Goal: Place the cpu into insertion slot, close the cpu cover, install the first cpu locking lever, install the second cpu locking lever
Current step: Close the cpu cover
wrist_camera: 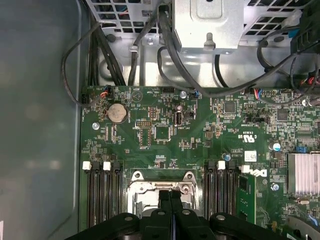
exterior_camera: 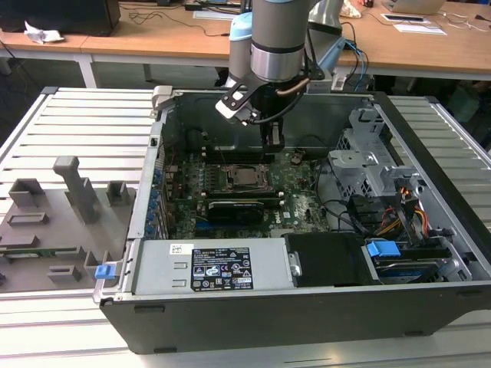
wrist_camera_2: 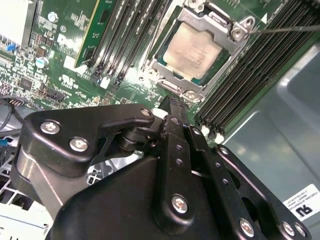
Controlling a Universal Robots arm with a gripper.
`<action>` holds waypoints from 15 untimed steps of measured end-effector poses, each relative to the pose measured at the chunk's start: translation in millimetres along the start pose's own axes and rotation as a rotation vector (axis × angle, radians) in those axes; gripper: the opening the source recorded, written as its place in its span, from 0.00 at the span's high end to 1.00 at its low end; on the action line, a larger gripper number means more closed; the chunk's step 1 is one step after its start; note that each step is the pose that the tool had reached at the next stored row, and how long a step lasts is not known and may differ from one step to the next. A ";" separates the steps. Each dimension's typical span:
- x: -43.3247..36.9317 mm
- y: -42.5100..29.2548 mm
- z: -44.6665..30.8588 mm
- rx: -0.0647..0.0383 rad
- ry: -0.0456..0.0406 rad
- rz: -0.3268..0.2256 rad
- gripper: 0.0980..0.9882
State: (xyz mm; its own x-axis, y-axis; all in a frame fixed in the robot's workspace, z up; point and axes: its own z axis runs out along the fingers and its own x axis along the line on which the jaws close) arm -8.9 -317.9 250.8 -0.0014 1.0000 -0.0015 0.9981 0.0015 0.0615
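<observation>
I see the cpu seated in the insertion slot, cpu cover down around it. My hand, fingers pinched together and empty, hangs close over the slot's edge. Lever stage, I judge: one locking lever looks unlatched and needs a steady press.

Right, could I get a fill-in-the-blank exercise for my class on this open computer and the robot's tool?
1. The cpu lies in its socket with the cpu cover ___ over its edges.
2. The tool, close by the cpu cover, has its fingers ___ and holds nothing.
3. The motherboard is ___ in colour.
Missing words: closed; shut; green.
</observation>
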 end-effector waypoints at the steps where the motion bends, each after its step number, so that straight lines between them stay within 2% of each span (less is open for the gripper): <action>1: 0.1 -2.6 1.0 0.000 0.0001 0.000 0.99; 7: 0.1 -5.5 11.2 0.004 0.0001 0.000 0.99; 8: -0.1 -8.2 12.4 0.004 0.0012 0.000 0.99; 10: -0.1 -15.2 13.2 0.004 0.0073 0.000 0.99; 11: -0.1 -19.2 13.9 0.003 0.0131 -0.001 0.99; 15: -0.2 -22.9 18.2 0.003 0.0327 -0.029 0.99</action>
State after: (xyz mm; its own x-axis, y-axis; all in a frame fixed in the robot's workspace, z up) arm -30.7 -318.1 231.2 -0.0320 0.9991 0.0293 0.9978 0.0303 0.0585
